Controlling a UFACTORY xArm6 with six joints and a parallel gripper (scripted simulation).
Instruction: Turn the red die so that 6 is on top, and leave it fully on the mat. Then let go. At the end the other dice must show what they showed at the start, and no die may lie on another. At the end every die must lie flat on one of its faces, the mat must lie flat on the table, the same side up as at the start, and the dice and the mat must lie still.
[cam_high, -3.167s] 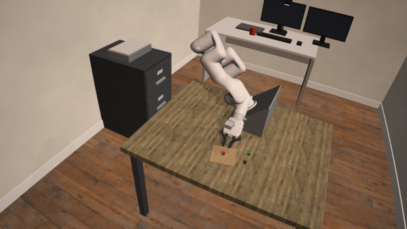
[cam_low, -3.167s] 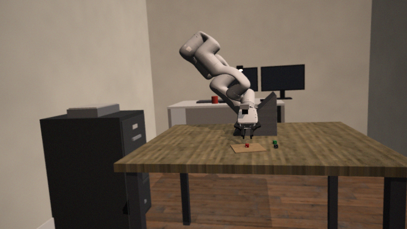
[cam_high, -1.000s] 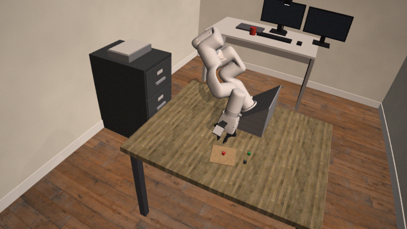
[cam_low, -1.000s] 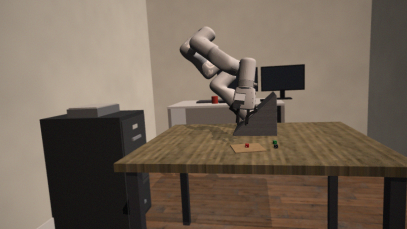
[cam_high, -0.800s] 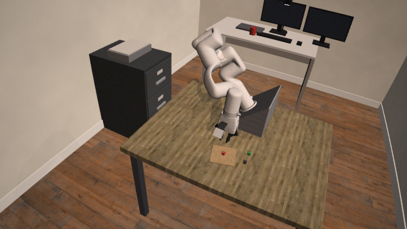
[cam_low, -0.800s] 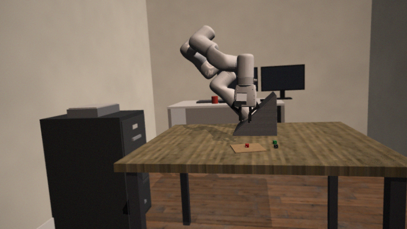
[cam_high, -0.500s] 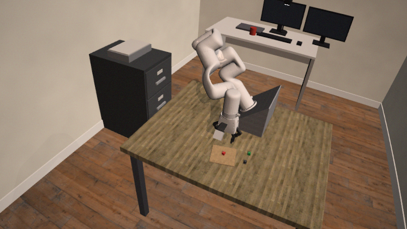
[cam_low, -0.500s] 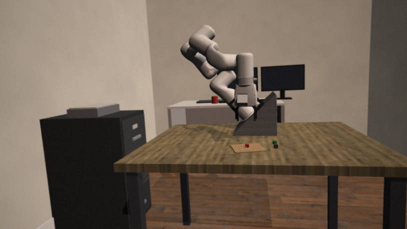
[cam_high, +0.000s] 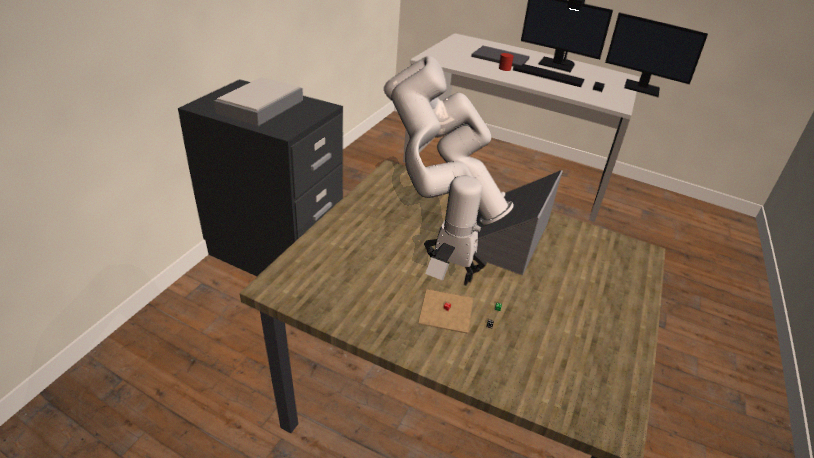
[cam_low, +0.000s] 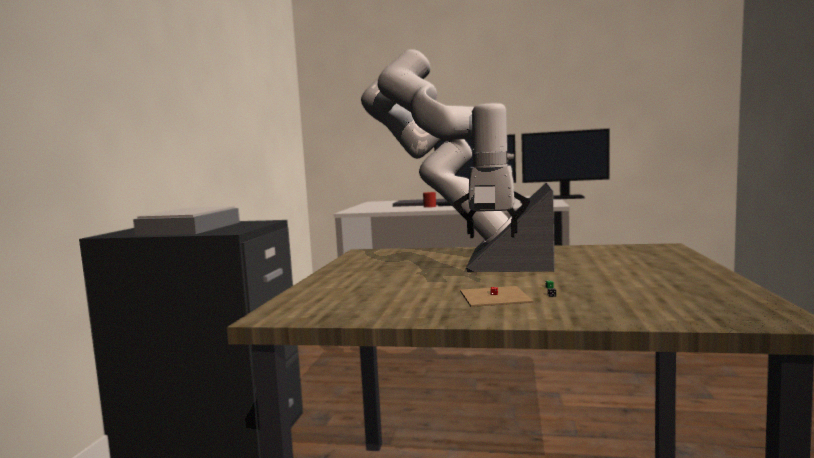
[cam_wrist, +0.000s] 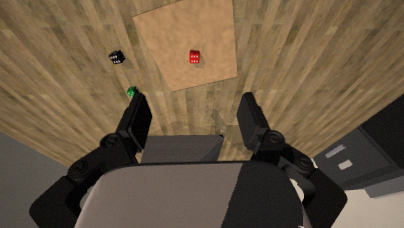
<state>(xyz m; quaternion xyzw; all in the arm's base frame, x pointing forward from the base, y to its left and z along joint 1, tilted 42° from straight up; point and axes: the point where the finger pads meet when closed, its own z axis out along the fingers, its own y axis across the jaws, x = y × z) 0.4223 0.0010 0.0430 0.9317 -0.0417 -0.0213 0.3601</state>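
Observation:
A small red die (cam_high: 447, 306) (cam_low: 494, 291) (cam_wrist: 195, 56) lies flat on the tan mat (cam_high: 449, 323) (cam_low: 512, 296) (cam_wrist: 170, 27), well inside its edges. In the wrist view its top face seems to show six white pips. A green die (cam_high: 498, 306) (cam_low: 549, 283) (cam_wrist: 131, 92) and a black die (cam_high: 489, 323) (cam_low: 551, 292) (cam_wrist: 116, 57) lie on the bare table beside the mat, apart from each other. My gripper (cam_high: 449, 265) (cam_low: 492, 233) (cam_wrist: 194, 103) is open wide and empty. It points down, high above the table, just behind the mat's back edge.
The arm's dark grey wedge base (cam_high: 523, 227) (cam_low: 529, 244) stands on the table right behind the gripper. A black filing cabinet (cam_high: 256, 170) (cam_low: 170, 319) stands left of the table. A desk (cam_high: 546, 85) with monitors stands at the back.

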